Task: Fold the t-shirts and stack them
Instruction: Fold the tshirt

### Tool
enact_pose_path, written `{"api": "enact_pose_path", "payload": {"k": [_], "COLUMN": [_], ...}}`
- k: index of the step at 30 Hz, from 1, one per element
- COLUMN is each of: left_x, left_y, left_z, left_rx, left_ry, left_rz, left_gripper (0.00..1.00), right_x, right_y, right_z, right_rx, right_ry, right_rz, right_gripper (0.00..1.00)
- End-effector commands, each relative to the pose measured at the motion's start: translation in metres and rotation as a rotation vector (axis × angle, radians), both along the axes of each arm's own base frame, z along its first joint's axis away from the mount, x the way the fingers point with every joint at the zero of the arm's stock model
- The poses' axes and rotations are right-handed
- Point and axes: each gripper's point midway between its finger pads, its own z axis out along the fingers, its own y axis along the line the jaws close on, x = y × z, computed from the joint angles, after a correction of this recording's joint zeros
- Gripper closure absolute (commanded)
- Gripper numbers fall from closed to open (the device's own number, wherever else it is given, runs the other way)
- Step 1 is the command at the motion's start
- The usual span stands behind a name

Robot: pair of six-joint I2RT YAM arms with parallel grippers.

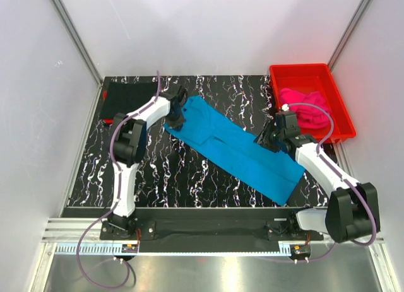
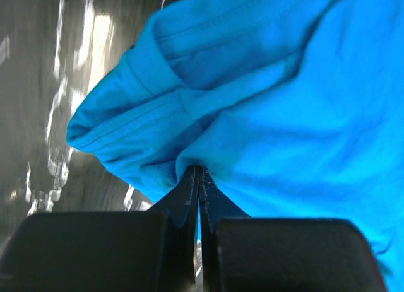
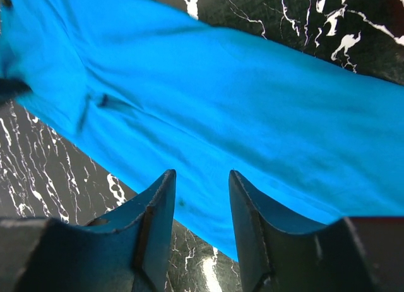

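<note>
Only left jaws tight on turquoise t-shirt (image 2: pixel 284 115)

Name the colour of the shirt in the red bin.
The shirt is hot pink, best in top external view.

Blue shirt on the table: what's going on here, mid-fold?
Looks like it. The turquoise shirt lies as a long diagonal strip on the table. The left gripper is pinched shut on a bunched fold at the strip's far end. The right gripper is open over the shirt's right edge, gripping nothing. The pink shirt sits crumpled in the red bin, and the black shirt lies folded at the far left corner.
</note>
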Motion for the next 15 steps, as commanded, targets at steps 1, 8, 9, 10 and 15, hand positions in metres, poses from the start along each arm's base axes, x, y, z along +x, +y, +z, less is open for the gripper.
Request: {"api": "enact_pose_path", "payload": {"k": [1,8,9,10,15], "left_x": [0.041,0.138,0.150,0.153,0.134], "left_y": [0.014,-0.024,-0.030,-0.031,-0.016], "left_z": [-0.008,0.023,0.033,0.044,0.127], "left_rx": [0.032,-0.231,-0.282,-0.338,-0.336], "left_ry": [-0.041,-0.230,-0.278,-0.293,-0.439], "left_rz": [0.033,-0.051,-0.066,-0.077,-0.080], "left_gripper": [0.99,0.92,0.90,0.88,0.71], "right_x": [0.021,0.026,0.022,0.022,0.015], "right_y": [0.009,0.027,0.028,0.027,0.013], "right_z": [0.018,-0.007,-0.013,-0.015,-0.027], "right_rx": [0.043,0.068,0.065,0.061,-0.027], "right_ry": [-0.055,0.056,0.076,0.078,0.113], "right_rz": [0.010,0.106,0.111,0.110,0.114], "right_gripper": [0.53,0.51,0.51,0.51,0.50]}}
